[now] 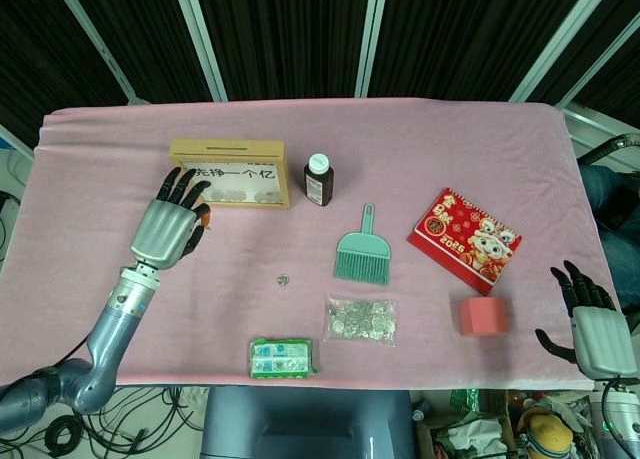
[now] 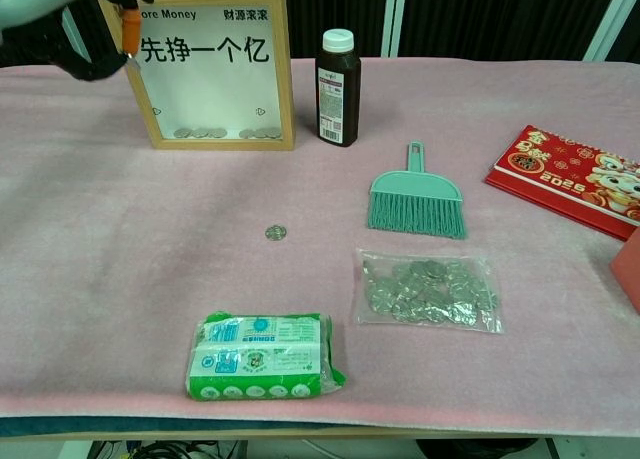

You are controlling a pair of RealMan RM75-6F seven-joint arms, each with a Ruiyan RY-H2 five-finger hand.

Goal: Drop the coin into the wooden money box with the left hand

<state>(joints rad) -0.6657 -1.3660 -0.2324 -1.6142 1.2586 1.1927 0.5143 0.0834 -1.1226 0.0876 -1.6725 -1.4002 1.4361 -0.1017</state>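
Observation:
The wooden money box (image 1: 230, 169) (image 2: 215, 79) stands upright at the back left, with a few coins lying behind its window. My left hand (image 1: 168, 227) (image 2: 80, 29) is raised beside the box's left edge, level with its top. Its orange-tipped index finger is pinched against the thumb on a small coin that hardly shows. A second, loose coin (image 1: 283, 278) (image 2: 275, 233) lies on the pink cloth mid-table. Off the table's front right corner hangs my right hand (image 1: 597, 334), fingers apart and holding nothing.
A brown bottle (image 1: 318, 179) (image 2: 337, 87) stands right of the box. A teal brush (image 1: 362, 251), a bag of coins (image 1: 361, 320), a green packet (image 1: 281, 357), a red calendar (image 1: 467, 239) and a pink block (image 1: 482, 315) lie across the middle and right.

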